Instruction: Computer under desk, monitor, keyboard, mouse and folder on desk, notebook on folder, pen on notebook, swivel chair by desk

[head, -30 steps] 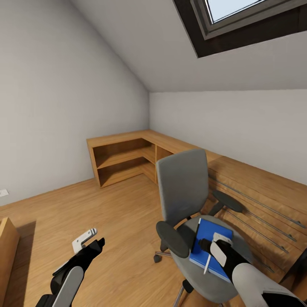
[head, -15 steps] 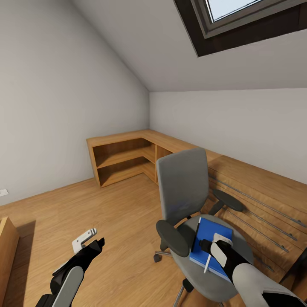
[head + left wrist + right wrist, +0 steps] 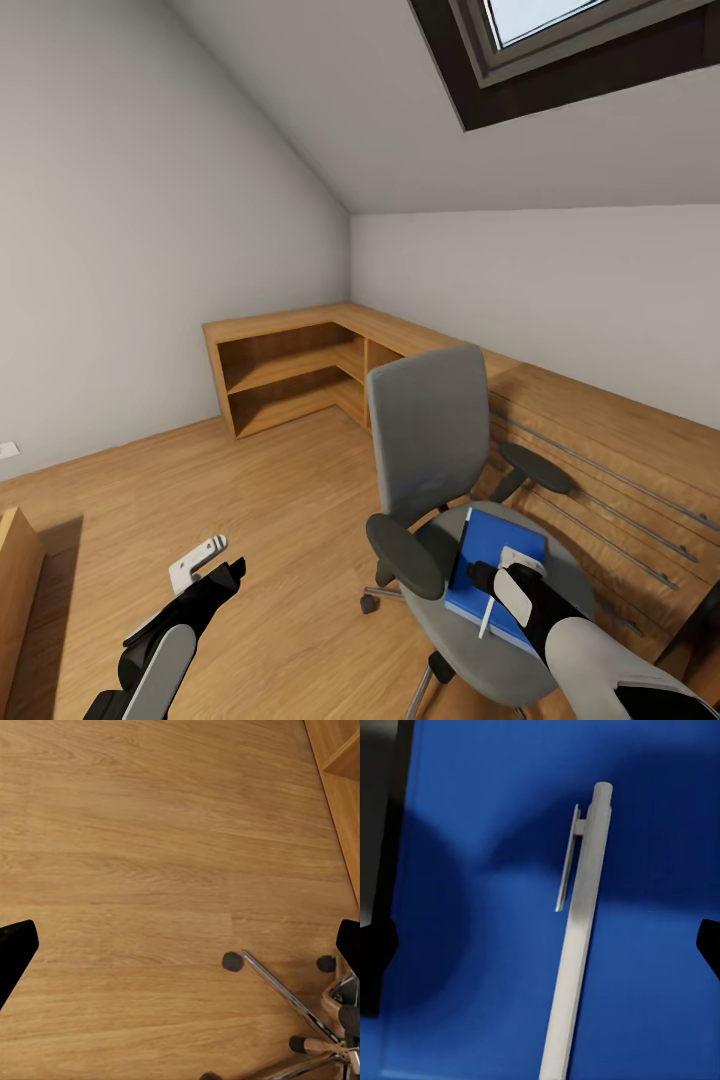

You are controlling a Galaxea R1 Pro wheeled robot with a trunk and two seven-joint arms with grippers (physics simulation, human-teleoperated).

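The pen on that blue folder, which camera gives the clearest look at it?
The right wrist view: the pen lies large across the blue folder, its clip plain to see. In the head view it is a thin pale stick beside the right gripper. The left wrist view looks at floor.

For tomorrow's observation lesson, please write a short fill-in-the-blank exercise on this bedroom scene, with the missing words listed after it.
1. The blue folder lies on the seat of the swivel ____.
2. A white pen rests on top of the ____.
3. The right gripper hovers over the folder with its fingers ____.
4. The left gripper hangs above the wooden ____.

Missing words: chair; folder; open; floor
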